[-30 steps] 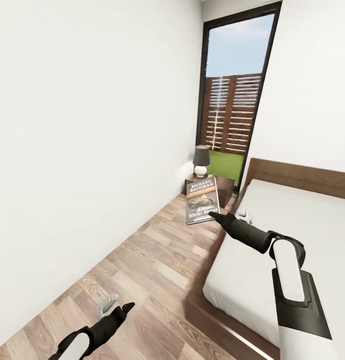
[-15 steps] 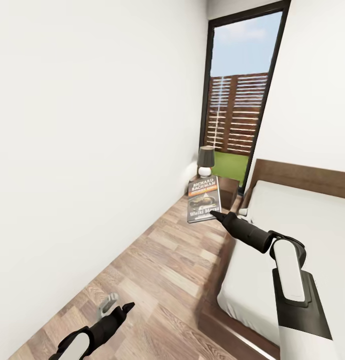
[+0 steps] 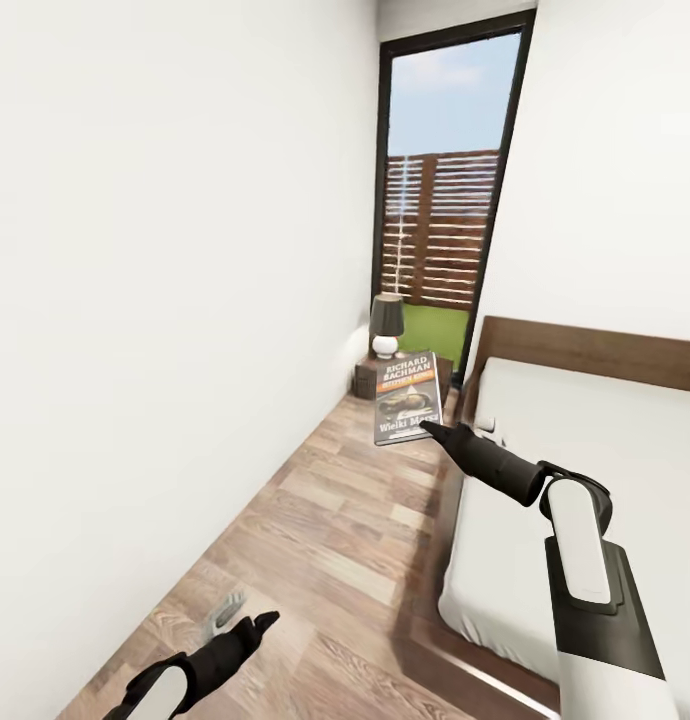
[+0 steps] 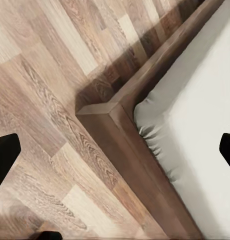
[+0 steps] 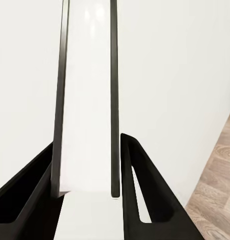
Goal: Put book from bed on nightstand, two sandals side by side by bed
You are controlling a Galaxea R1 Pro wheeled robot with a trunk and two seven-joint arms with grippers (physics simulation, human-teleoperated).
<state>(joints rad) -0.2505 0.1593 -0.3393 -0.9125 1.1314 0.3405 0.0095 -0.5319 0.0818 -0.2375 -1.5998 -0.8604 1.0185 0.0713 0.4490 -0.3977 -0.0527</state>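
My right gripper (image 3: 426,429) is shut on the lower corner of the book (image 3: 408,398), a dark paperback with white "RICHARD BACHMAN" lettering and an orange band. It holds the book upright in the air above the floor strip beside the bed (image 3: 595,420). In the right wrist view the book (image 5: 87,100) stands edge-on between the two black fingers (image 5: 145,195). The dark-brown nightstand (image 3: 369,380) with its black-shaded lamp (image 3: 386,322) stands further ahead by the window. My left gripper (image 3: 257,624) hangs open low over the floor, near the bed frame's corner (image 4: 102,112). The sandals are out of view.
A white wall (image 3: 165,300) runs close along the left, leaving a narrow strip of wood-plank floor (image 3: 335,520) between it and the bed. A tall dark-framed window (image 3: 440,200) closes the far end. A small grey shape (image 3: 223,606) is part of the left gripper.
The whole picture has shifted, so the camera moved: window, lamp and nightstand now sit further left. The book stays in the right gripper. The left gripper shows slightly lower.
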